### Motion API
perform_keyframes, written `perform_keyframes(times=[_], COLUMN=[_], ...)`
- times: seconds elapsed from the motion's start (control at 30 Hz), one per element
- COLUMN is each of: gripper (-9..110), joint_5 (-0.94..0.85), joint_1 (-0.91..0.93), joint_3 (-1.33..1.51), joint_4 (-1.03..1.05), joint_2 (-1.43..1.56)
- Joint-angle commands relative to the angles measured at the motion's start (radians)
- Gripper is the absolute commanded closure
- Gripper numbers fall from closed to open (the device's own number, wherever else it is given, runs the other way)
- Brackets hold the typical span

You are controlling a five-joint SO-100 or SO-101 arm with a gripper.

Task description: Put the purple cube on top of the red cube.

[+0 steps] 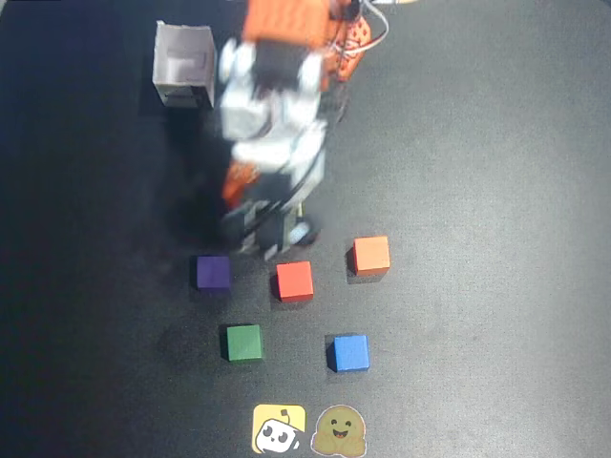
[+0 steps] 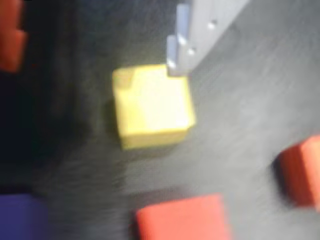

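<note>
The purple cube (image 1: 213,272) sat free on the dark table (image 1: 496,143), just to the left of the red cube (image 1: 295,281) in the overhead view, the two apart with a strip of bare table between them. Nothing rested on the red cube. Taking the red cube as the marker: an orange cube (image 1: 371,255) lay to its right and a little farther up the picture, a green cube (image 1: 244,343) below and left, a blue cube (image 1: 351,352) below and right.

In the wrist view a yellow cube (image 2: 152,106) filled the middle, with the red cube showing at the bottom edge and the purple one as a dim patch in the bottom left corner. The overhead view hid that yellow cube under the arm.

The gripper (image 1: 272,234) hung just above the red cube in the overhead view, blurred. One pale finger (image 2: 192,45) reached down to the yellow cube's far edge in the wrist view; the other finger was out of sight, so I could not tell whether the jaws were spread or pressed together.

To my eye the job stood at its start: the reach for the purple cube was not yet made. The next move, I judged, called for swinging left of the red cube, spreading the jaws over the purple cube, and closing squarely on its sides.
</note>
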Motion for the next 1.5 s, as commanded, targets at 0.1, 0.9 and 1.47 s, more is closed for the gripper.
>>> perform_keyframes(times=[0.1,0.9,1.47], gripper=[77,80,81], joint_5=[-0.023,-0.126,-0.310], joint_1=[0.098,0.176,0.189], joint_3=[-0.198,-0.469,-0.532], joint_4=[-0.017,-0.040,-0.040], joint_2=[-0.229,-0.689,-0.736])
